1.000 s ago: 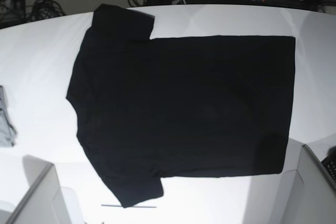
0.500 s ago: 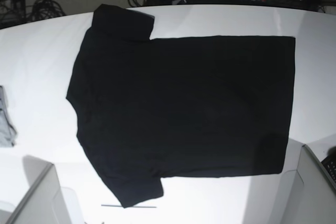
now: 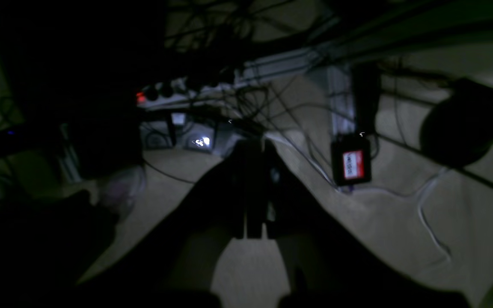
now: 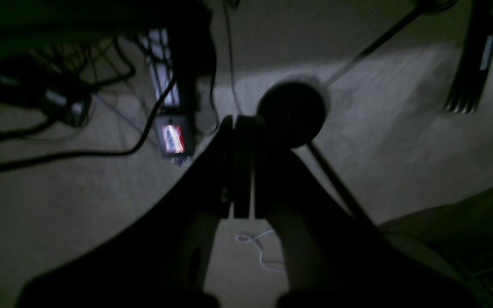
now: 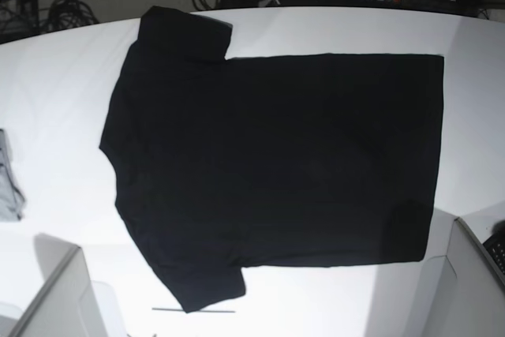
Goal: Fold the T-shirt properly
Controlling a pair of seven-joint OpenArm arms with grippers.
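The T-shirt (image 5: 276, 159) is spread flat and unfolded on the white bench (image 5: 55, 76). No fold is begun. Both sets of fingers, left (image 3: 253, 188) and right (image 4: 242, 167), are clenched on nothing, raised over the floor. Next, a sleeve edge must be reached.

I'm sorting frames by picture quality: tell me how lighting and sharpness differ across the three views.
Base view: bright and sharp, the T-shirt a flat black shape without visible folds on the glaring white table. Left wrist view: dim and soft, the shut left gripper a dark silhouette over cables. Right wrist view: equally dim and blurred, the shut right gripper barely outlined against the floor.
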